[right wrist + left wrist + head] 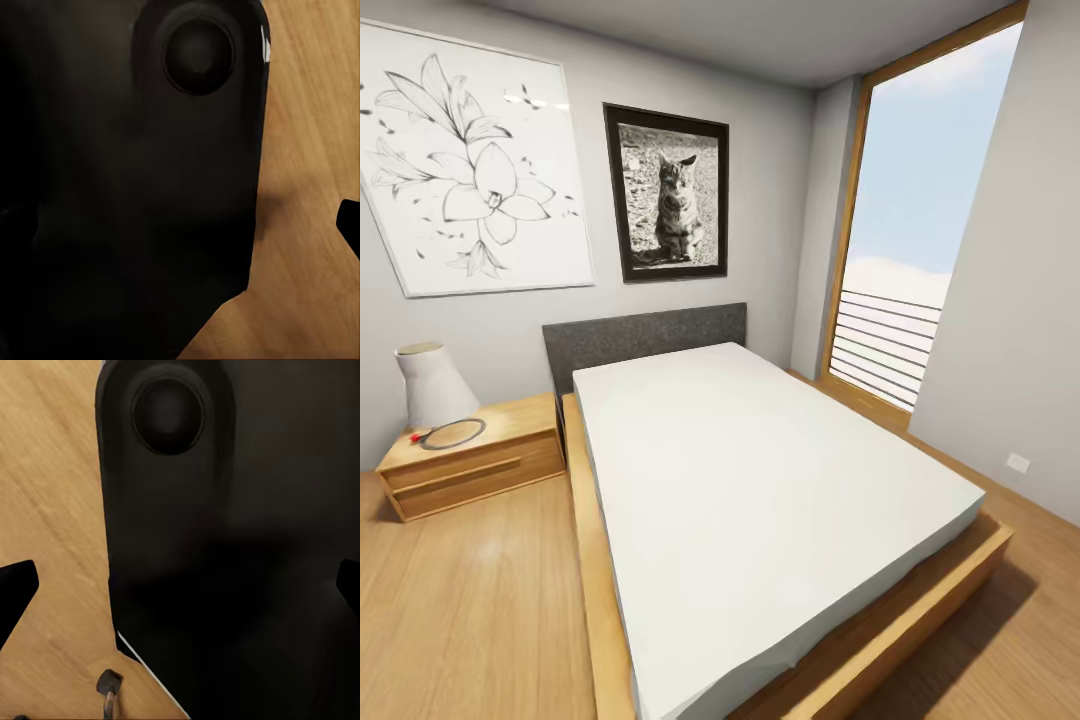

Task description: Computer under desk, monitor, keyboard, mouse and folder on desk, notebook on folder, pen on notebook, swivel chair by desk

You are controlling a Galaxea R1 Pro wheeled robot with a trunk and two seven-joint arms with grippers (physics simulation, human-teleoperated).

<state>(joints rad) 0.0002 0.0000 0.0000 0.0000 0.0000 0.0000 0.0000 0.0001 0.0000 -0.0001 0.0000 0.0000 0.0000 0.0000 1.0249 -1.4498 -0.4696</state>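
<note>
Floorboards [470,610] of light wood are being shown nearest in the head view, running under a low wooden bed frame [950,590]. Nothing of the task's own things is being seen from any camera, so their places cannot be told. In the left wrist view a black body part of the robot [240,547], with a round recess in it, is being seen over the wood floor [52,510]; dark fingertips [15,585] of the left claw [180,589] are being caught at both edges of that picture, standing well apart. A small dark caster-like piece [109,684] is also being glimpsed low over the floor there. In the right wrist view a like black part [135,195] is being seen against the floor [315,150], and a single dark fingertip [349,221] of the right claw is being shown at one edge; whether that claw is apart or together cannot be told.

Farther on, a white mattress [760,500] is being carried by the frame, backed by a dark grey headboard [645,340]. Beside the bed a wooden nightstand [470,460] is bearing a white lamp [432,385] and a dark ring [453,434]. On the grey wall behind, a flower drawing [470,160] and a framed cat picture [667,192] are being displayed, and a tall window [910,220] is being seen farthest off.
</note>
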